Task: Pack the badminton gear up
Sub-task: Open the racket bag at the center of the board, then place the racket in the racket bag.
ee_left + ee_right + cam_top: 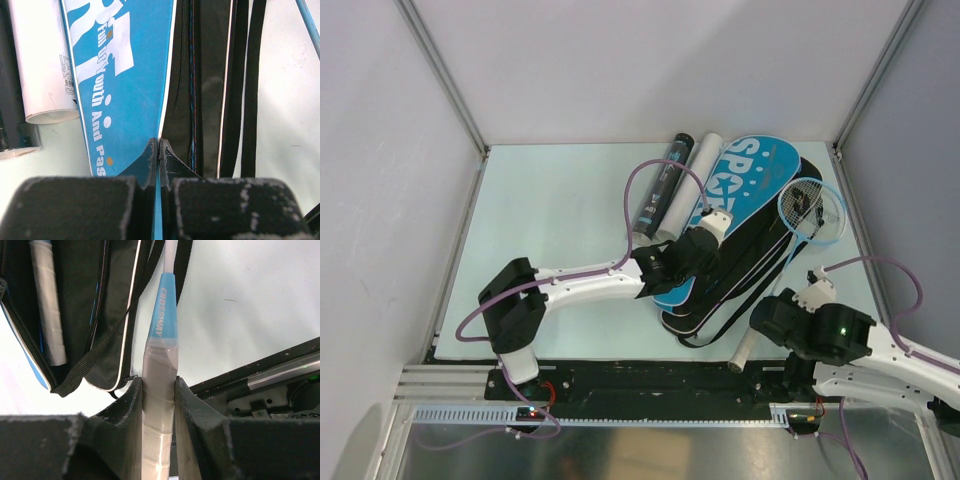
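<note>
Near rt edge | rt hand point(159, 386) clamps racket point(162, 315) | head pts far

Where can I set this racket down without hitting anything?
The table is bare far left, between its left edge, the black tube and the left arm. A narrow strip lies right of the racket head. Centre-right is crowded: white tube, blue bag, black bag.

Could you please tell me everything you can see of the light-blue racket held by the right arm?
The racket has a light-blue rim round a strung oval head, a white shaft, a blue cone lettered CROSSWAY and a handle wrapped in greyish-white tape. The right gripper is shut on that handle. Seen from above, the head overlaps the right edge of the black bag, the handle end toward the robot.
</note>
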{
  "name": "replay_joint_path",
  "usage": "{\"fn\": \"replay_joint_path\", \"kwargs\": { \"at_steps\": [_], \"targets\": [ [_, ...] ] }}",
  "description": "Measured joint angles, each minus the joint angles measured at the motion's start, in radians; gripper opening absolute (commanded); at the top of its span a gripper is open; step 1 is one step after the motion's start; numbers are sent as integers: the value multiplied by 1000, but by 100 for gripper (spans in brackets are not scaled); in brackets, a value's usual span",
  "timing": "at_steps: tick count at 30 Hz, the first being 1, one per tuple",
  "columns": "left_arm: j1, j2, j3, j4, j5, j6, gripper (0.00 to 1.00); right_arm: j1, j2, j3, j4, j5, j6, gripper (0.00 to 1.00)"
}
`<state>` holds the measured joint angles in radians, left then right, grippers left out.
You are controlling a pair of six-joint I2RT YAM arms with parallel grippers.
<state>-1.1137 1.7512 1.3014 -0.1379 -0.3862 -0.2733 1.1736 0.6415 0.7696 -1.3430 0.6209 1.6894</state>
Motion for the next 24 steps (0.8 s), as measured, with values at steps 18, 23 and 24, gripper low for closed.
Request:
{"fn": "replay_joint_path", "kwargs": {
  "at_steps": [18,23,24],
  "targets": [
    [5,0,1,0,10,-20,0,0,131,22,-1,-3,-75,0],
    [5,0,1,2,39,-40,0,5,167,23,-4,-20,-108,0],
    [5,0,1,3,48,-43,0,11,172,23,-5,-21,-110,0]
  ]
}}
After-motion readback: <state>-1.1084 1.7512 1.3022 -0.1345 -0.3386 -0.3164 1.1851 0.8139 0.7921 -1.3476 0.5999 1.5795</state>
